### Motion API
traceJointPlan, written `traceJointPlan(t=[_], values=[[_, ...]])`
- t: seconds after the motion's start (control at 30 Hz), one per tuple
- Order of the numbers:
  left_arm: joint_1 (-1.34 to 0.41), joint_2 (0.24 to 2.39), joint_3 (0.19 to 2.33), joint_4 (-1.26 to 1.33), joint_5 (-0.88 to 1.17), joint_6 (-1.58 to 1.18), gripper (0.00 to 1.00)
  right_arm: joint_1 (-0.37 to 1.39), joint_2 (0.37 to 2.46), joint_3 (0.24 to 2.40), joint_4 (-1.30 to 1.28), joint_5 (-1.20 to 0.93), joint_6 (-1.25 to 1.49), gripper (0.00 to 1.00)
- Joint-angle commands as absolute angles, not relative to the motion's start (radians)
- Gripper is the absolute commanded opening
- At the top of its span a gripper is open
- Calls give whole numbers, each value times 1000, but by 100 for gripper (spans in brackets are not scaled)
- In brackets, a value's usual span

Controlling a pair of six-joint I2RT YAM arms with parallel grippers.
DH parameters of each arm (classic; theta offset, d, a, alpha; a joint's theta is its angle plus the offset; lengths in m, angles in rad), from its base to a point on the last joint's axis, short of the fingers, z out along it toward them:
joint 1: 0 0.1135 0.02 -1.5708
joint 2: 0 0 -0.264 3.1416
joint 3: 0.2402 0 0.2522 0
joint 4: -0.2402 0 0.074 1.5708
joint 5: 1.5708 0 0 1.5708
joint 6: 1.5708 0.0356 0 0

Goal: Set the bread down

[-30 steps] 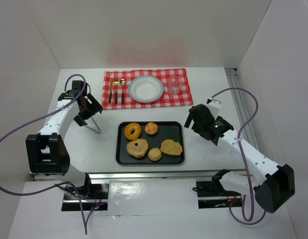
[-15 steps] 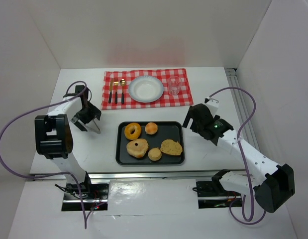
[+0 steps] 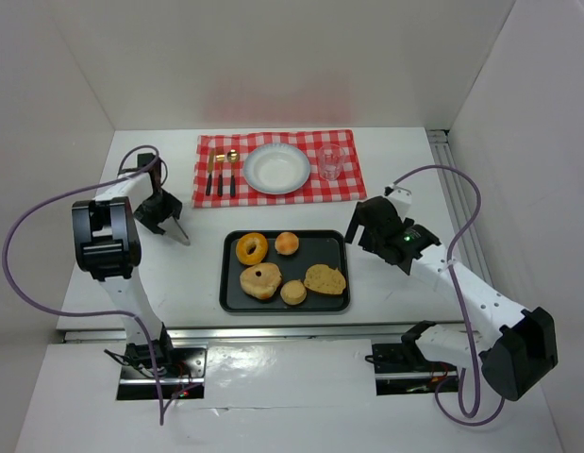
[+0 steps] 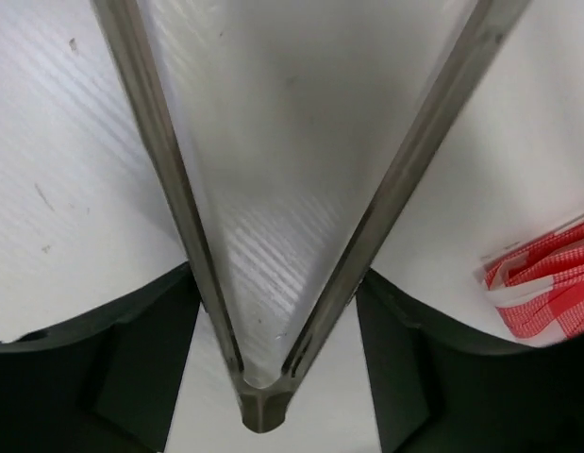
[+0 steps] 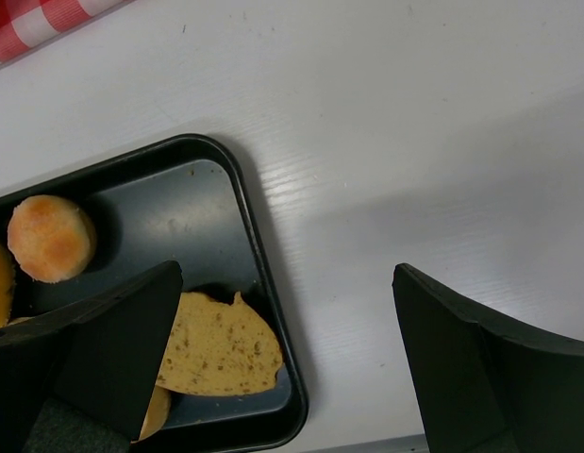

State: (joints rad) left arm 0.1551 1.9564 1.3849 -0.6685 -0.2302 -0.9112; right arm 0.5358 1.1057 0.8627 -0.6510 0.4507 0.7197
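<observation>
The bread (image 3: 251, 248), an orange-golden glazed ring doughnut, lies in the far left corner of the black tray (image 3: 285, 309). My left gripper (image 3: 164, 212) is over the bare table left of the tray, closing on a pair of metal tongs (image 3: 179, 230) whose tips point toward the tray. In the left wrist view the tongs (image 4: 166, 170) form a V between my fingers (image 4: 141, 349), which press on both arms, with my left gripper (image 4: 277, 276) around them. My right gripper (image 3: 367, 226) hangs open over the tray's right edge, and in its wrist view my right gripper (image 5: 287, 274) holds nothing.
The tray also holds a pale bagel-like piece (image 3: 260, 280), a round bun (image 3: 287, 243), a small roll (image 3: 293, 292) and a flat slice (image 3: 325, 278). Behind it a red checked cloth (image 3: 348, 184) carries a white plate (image 3: 276, 168), a glass (image 3: 330, 161) and cutlery (image 3: 221, 173).
The left arm has folded upright and drawn its gripper slightly back to the left. The tongs' arms look squeezed closer together. The right arm has barely moved.
</observation>
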Motion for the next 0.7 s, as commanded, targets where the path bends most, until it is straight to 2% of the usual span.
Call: traceJointPlan(t=[0.0,0.03,0.13,0.2,0.33,0.4,0.57,0.63,0.67], values=[[178,1977,1411,-627,-183,-841,73,531,1108,862,-598,445,712,100],[178,1965,1399,-614,-183,-841,62,531,1123,871,-575,430,700,100],[178,1912,1356,-592,-160,-805,47,531,1190,906,-528,381,647,100],[178,1844,1333,-592,-160,-793,34,531,1242,946,-528,380,635,100],[178,1712,1295,-592,-120,-724,25,531,1328,1003,-506,353,626,100],[167,1625,1275,-592,-85,-662,16,531,1328,1003,-491,353,626,100],[76,1453,1262,-656,-65,-517,17,520,1299,994,-469,342,626,100],[22,1408,1262,-693,16,-421,21,520,1289,983,-479,342,626,100],[3,1366,1262,-702,47,-396,26,509,1276,983,-479,353,617,100]])
